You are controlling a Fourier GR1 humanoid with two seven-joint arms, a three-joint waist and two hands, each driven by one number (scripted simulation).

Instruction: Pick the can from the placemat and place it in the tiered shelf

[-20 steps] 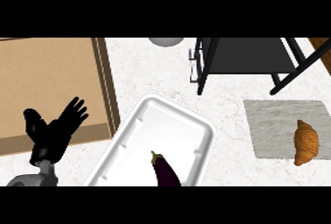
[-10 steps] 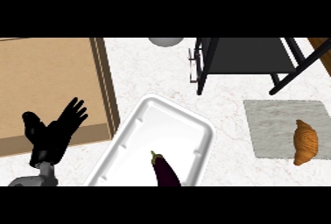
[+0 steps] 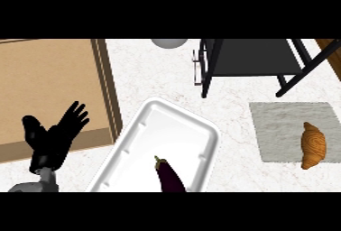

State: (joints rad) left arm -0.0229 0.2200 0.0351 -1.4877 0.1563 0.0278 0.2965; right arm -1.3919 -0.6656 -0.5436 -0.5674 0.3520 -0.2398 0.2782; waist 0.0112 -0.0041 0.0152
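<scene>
1. The counter (image 3: pixel 153 76) is pale marble and runs under everything.
2. A big brown wooden board (image 3: pixel 47 85) fills the left side. It's cut off at the left and top edges, so can't tell how far it goes.
3. The tiered shelf (image 3: pixel 256 56) is top right: black frame, dark shelf surface. Only its near part shows, the rest is cut off at the top.
4. A white tray (image 3: pixel 170 131) lies at an angle in the middle, with its lower end out of view.
5. The grey placemat (image 3: pixel 283 126) lies flat at the right, just below the shelf's legs.
6. The left robot hand (image 3: pixel 53 137) is at the lower left, over the board's near corner. It's open with fingers spread and pointing up, holding nothing. The forearm is mostly cut off.
7. What's on the placemat is a croissant (image 3: pixel 312 144), by the mat's right edge with its lower tip hanging off it. It's well apart from the robot hand, with the whole tray between them.
8. A dark purple eggplant (image 3: pixel 170 176) lies in the tray's near end, bottom cut off.
9. A pale round thing (image 3: pixel 169 42) shows at the top edge, mostly cut off. Can't tell what it is.
</scene>
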